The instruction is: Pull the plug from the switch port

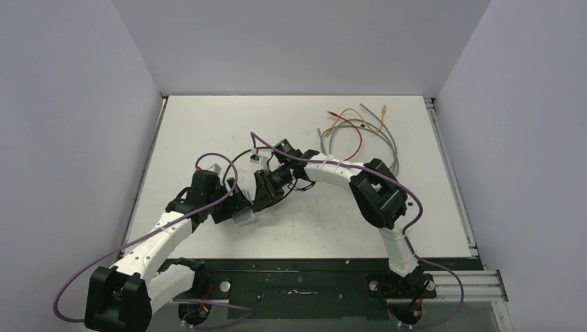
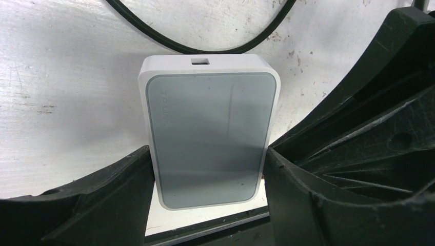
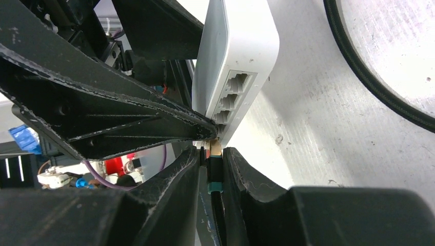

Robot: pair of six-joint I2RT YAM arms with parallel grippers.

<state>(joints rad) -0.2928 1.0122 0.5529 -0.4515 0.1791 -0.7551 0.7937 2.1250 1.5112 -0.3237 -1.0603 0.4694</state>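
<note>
Left gripper (image 2: 208, 169) clamps the flat pale grey-blue switch (image 2: 205, 118); right gripper (image 3: 211, 164) pinches the teal-banded plug (image 3: 215, 179) at its end socket (image 3: 221, 117); extraction pending, needing a straight outward pull

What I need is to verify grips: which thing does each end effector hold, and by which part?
The left end effector clamps the switch by its long sides; the right end effector pinches the plug by its body, behind the tip.

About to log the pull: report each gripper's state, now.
Left gripper: closed on the switch.
Right gripper: closed on the plug.
</note>
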